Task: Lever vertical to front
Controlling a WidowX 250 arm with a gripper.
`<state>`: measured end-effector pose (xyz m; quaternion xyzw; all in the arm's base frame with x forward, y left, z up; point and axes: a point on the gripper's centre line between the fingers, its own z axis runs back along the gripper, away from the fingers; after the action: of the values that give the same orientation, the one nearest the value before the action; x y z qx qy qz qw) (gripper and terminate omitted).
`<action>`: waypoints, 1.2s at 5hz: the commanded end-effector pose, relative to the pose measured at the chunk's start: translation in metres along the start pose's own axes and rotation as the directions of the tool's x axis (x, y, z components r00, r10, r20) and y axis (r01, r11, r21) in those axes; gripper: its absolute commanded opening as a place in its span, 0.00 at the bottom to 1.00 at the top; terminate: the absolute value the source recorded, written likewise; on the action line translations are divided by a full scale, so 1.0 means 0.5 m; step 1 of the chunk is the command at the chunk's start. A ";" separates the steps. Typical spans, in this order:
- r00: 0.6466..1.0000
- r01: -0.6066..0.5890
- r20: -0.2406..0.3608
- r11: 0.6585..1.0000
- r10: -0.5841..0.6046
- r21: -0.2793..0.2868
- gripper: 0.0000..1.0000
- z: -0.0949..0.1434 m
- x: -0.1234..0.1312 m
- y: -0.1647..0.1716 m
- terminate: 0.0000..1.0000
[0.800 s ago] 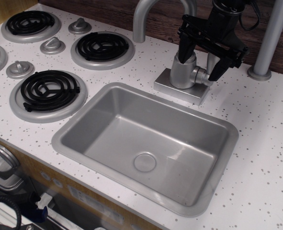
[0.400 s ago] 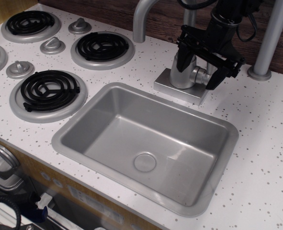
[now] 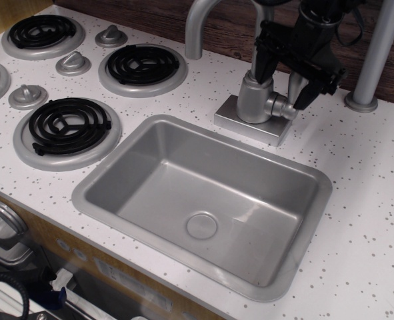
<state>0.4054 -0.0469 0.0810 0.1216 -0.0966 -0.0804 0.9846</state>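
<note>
1. I see the gripper point(image 3: 283, 87) above the faucet body point(image 3: 255, 99), black fingers point(image 3: 306, 93) spread apart, 1 behind/left of the body, 1 to the right of the side hub point(image 3: 283, 107).
2. Jaws released, nothing clamped.
3. Lever point(image 3: 295, 83): slim grey rod rising roughly vertical from the hub, between the fingers, mostly hidden by the gripper. Contact w/ either finger: can't tell.
4. Faucet base plate point(image 3: 250, 124) sits on the speckled counter point(image 3: 357, 173), just behind the sink point(image 3: 203, 200).
5. Gooseneck spout point(image 3: 200, 23) arcs up-left; grey pole point(image 3: 377, 53) stands to the right, apart from the gripper.
6. Burners point(image 3: 142, 67) on the left.
</note>
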 end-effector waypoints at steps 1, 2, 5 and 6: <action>0.997 0.031 0.077 1.000 -0.031 -0.002 1.00 0.038 0.042 0.006 0.00; 0.995 0.050 0.084 0.999 -0.048 -0.017 1.00 0.032 0.057 0.005 0.00; 0.997 0.030 0.072 0.999 -0.029 -0.015 0.00 0.032 0.055 0.002 0.00; 0.999 -0.009 0.037 1.000 0.010 -0.022 0.00 0.033 0.033 -0.001 0.00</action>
<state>0.4080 -0.0558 0.0754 0.1090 -0.0889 -0.0762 0.9871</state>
